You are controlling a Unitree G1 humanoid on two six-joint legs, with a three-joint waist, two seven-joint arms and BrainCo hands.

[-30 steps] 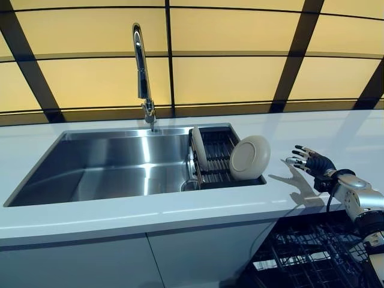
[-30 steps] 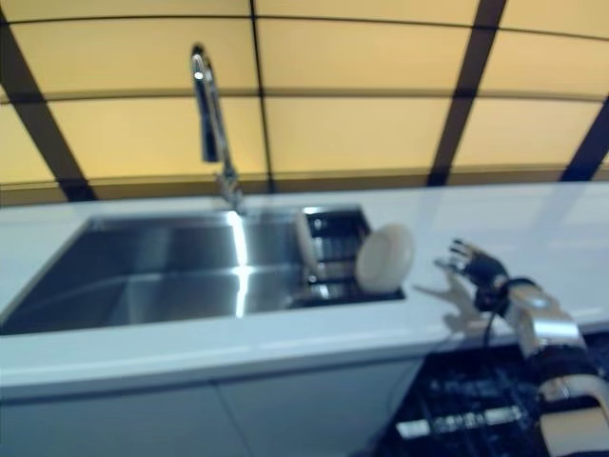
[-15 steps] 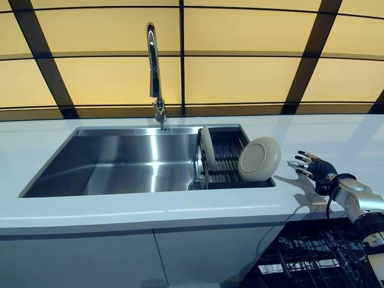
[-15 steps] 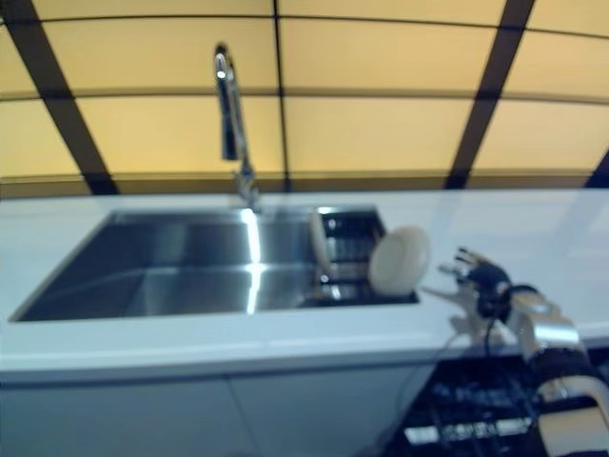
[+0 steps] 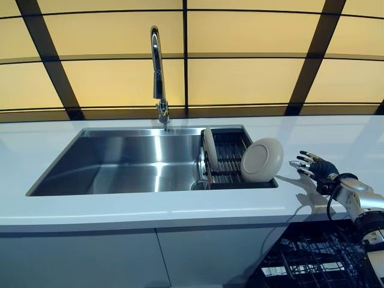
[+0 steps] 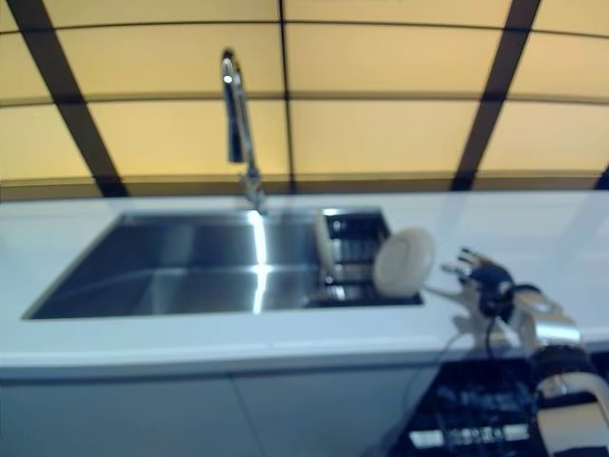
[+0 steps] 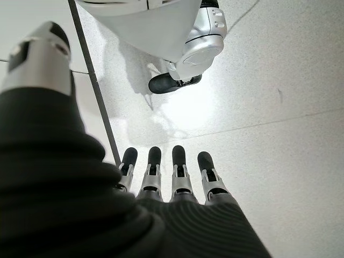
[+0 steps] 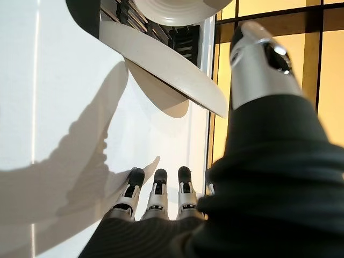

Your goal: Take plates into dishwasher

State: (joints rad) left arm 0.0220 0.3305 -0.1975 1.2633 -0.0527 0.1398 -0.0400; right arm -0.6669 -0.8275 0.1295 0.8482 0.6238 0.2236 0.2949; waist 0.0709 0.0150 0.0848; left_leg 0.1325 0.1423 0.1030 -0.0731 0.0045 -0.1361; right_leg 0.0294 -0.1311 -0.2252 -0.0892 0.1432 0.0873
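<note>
Two cream plates stand on edge in the dark rack (image 5: 226, 157) at the right end of the steel sink (image 5: 126, 162). The nearer plate (image 5: 261, 159) leans over the sink's right rim; the other plate (image 5: 210, 148) stands upright at the rack's left. My right hand (image 5: 317, 168) hovers over the white counter just right of the nearer plate (image 8: 177, 75), fingers straight and apart, touching nothing. My left hand (image 7: 166, 177) shows only in its wrist view, fingers straight, pointing down at the pale floor, empty.
A tall chrome tap (image 5: 158, 78) rises behind the sink. The white counter (image 5: 150, 210) runs along the front and to the right. An open dishwasher's black wire rack (image 5: 312, 258) sits below the counter at lower right, under my right arm.
The whole picture has shifted right, so the camera moved. My right hand has drifted a little nearer the leaning plate and stays open. The plates have not moved.
</note>
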